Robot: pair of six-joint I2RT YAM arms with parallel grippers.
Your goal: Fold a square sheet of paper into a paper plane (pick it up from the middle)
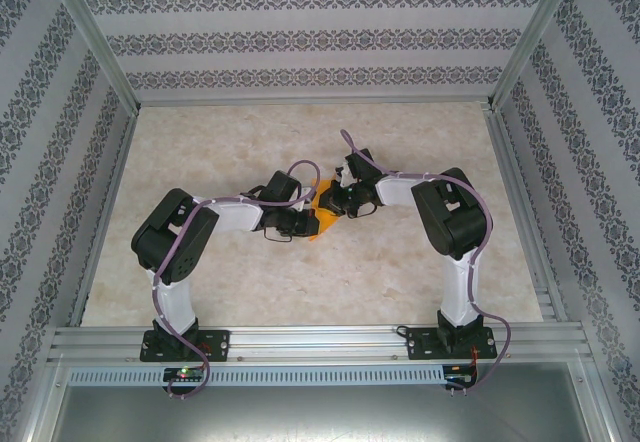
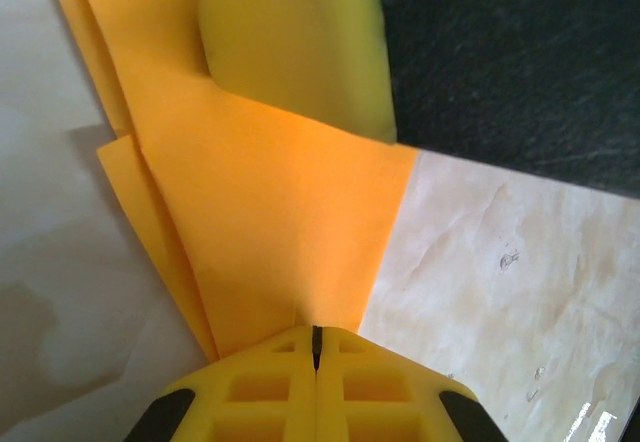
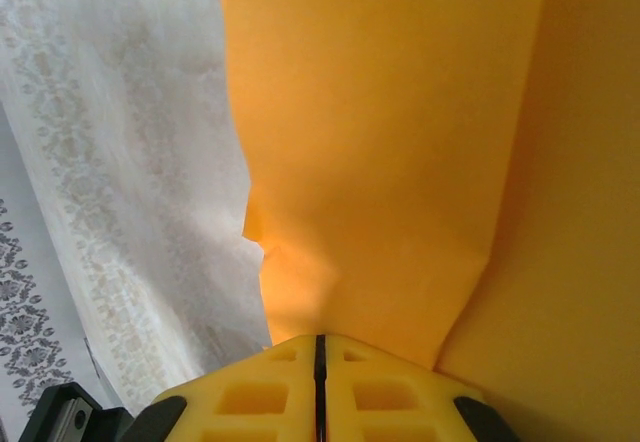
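On the left, my left gripper (image 1: 298,224) reaches in over the middle of the pale, marble-patterned tabletop (image 1: 420,262). In its wrist view the yellow jaws are pressed together, pinching a narrow tip of the thin, bright orange sheet of paper (image 2: 270,222), which shows overlapping folded layers along its left edge. From above, the sheet lies between the two grippers at the table's centre, mostly hidden by them. On the right, my right gripper (image 1: 338,202) meets it from the opposite side. Its wrist view shows its yellow jaws also closed tight on the paper, which has a crease running up from the grip.
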